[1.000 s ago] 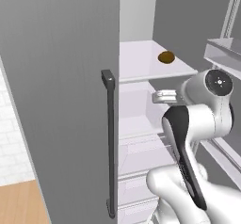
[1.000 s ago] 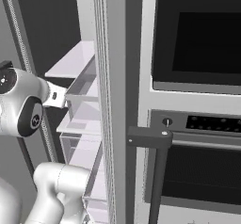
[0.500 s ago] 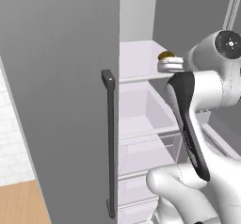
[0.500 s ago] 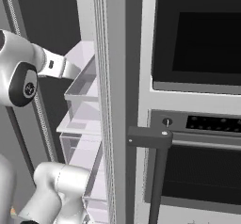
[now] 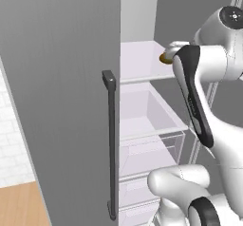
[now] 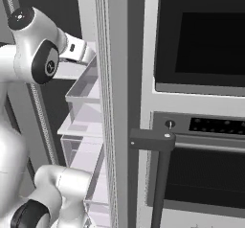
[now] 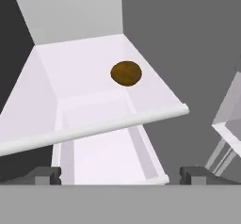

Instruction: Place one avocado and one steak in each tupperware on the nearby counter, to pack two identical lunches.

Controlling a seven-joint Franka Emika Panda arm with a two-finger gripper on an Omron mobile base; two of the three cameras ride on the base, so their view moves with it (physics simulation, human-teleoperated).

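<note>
Gripper [image 7: 120, 173]: jaws spread wide, nothing between them; the two dark tips low in the hand view, one at either side, aimed into the open fridge.

Arm [image 5: 192, 97]: reaching up and into the fridge compartment; wrist level with the upper shelf in the left base view.

Fridge door [image 5: 61, 101]: swung open, dark vertical handle [image 5: 110, 144] on its face; blocks much of the left side of the left base view.

Drawer [image 5: 147, 118]: clear bin below the upper shelf, nearest the hand; looks bare in the hand view.

Shelf [image 7: 84, 77]: pale, with a rounded white front lip running across the hand view, above and beyond the drawer.

Avocado [image 7: 126, 73]: small dark-brown ball resting on the shelf, toward its right side and back from the lip; well apart from the jaws. In the left base view, just a sliver of brown beside the wrist [image 5: 165, 58].

Oven stack [image 6: 201, 102]: right of the fridge, dark glass, bar handle; not involved.

Step in hand: approach for the first pick, judged; avocado not yet grasped, nothing packed as far as visible.

Next move: advance over the lip, centre the ball between the tips, descend, close gently. Round fruit likely to roll if nudged off-centre.

Steak, tupperware, bench: location cannot be told.
</note>
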